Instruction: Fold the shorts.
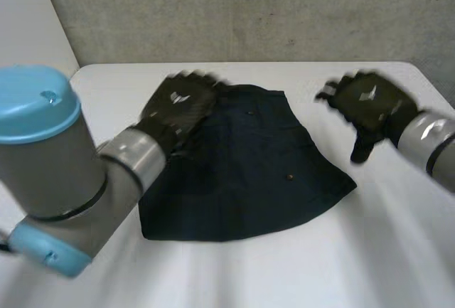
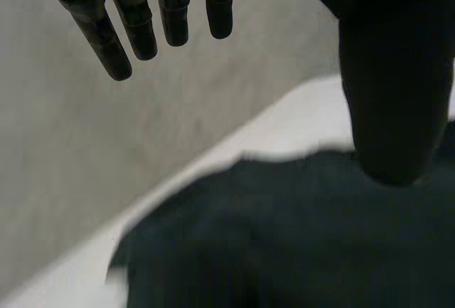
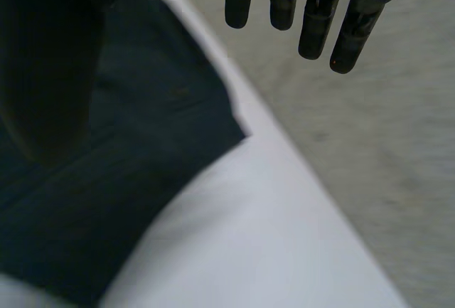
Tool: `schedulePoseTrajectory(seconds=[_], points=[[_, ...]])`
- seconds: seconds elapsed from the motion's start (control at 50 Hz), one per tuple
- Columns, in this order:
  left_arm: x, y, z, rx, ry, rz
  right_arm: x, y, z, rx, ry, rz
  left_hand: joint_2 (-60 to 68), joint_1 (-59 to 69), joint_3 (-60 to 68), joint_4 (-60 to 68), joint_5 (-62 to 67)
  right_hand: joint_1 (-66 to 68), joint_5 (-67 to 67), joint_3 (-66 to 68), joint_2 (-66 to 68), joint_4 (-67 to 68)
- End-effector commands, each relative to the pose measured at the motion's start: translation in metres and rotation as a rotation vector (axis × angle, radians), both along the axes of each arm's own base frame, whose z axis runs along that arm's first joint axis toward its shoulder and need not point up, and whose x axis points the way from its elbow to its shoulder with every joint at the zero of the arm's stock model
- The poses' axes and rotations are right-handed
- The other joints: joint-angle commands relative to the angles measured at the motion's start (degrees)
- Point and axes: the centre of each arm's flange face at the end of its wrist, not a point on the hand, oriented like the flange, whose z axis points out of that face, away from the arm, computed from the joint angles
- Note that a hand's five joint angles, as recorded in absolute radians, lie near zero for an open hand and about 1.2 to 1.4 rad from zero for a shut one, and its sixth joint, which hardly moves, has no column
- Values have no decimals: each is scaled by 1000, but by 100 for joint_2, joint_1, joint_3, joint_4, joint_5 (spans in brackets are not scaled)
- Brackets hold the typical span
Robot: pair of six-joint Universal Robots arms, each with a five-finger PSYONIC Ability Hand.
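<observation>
You have the dark navy cloth shorts (image 1: 242,166) lying flat and fan-shaped on the smooth white table (image 1: 398,251). The left hand (image 1: 178,105) hovers over their far left corner, the right hand (image 1: 366,102) beside their right edge. All fingers are straight, spread and empty.

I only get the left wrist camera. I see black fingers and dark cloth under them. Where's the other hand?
Observer: The right hand is out past the right edge of the shorts, over the white table and apart from the cloth.
Operator: Is it holding something?
Observer: No. The right wrist view shows its fingers straight, with nothing in them.
Operator: How do the shorts lie?
Observer: In the head view they lie flat, with the narrow end toward the wall and the wide end toward the robot. I can't tell whether they are already folded once.
</observation>
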Motion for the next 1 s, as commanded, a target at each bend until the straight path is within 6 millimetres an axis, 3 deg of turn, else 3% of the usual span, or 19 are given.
schedulePoseTrajectory(seconds=[0.02, 0.18, 0.3, 0.5, 0.64, 0.72, 0.76, 0.82, 0.86, 0.94, 0.96, 1.0], points=[[36, 24, -52, 261, -117, 198, 3, 10, -58, 84, 47, 104, 333, 373, 398, 364, 385, 218, -304, -219, 49, -339], [40, 42, -89, 356, -201, 190, -5, -14, -98, 105, 66, 89, 333, 373, 398, 364, 385, 781, 259, 344, 612, 224], [42, 40, -100, 374, -222, 208, -13, -28, -121, 124, 127, 83, 383, 424, 448, 414, 435, 1268, 746, 831, 1099, 710], [38, 28, -112, 332, -208, 232, -14, -43, -135, 140, 125, 84, 1543, 1584, 1608, 1574, 1595, 2428, 1907, 1992, 2259, 1871], [38, 22, -118, 346, -215, 243, -12, -50, -137, 140, 114, 83, 2551, 2592, 2616, 2583, 2603, 4445, 3923, 4008, 4276, 3888], [39, 18, -121, 349, -216, 252, -11, -53, -135, 138, 98, 86, 3560, 3601, 3625, 3591, 3612, 6190, 5668, 5753, 6021, 5633], [40, 13, -121, 342, -207, 262, -8, -54, -134, 138, 82, 99, 4786, 4827, 4851, 4817, 4838, 7213, 6691, 6776, 7044, 6655], [41, 5, -118, 325, -189, 278, -6, -54, -135, 151, 60, 112, 6646, 6686, 6711, 6677, 6698, 7218, 6696, 6781, 7049, 6661], [41, 2, -115, 315, -182, 283, -4, -56, -132, 169, 25, 114, 6655, 6696, 6720, 6687, 6707, 7218, 6696, 6781, 7049, 6661], [40, -5, -100, 273, -169, 285, -3, -56, -121, 210, -20, 95, 6655, 6696, 6720, 6687, 6707, 7218, 6696, 6781, 7049, 6661], [40, -5, -86, 241, -168, 280, -3, -56, -115, 215, -29, 87, 6655, 6696, 6720, 6687, 6707, 7218, 6696, 6781, 7049, 6661], [42, -4, -67, 198, -164, 275, -5, -54, -90, 209, -51, 70, 6655, 6696, 6720, 6687, 6707, 7218, 6696, 6781, 7049, 6661]])
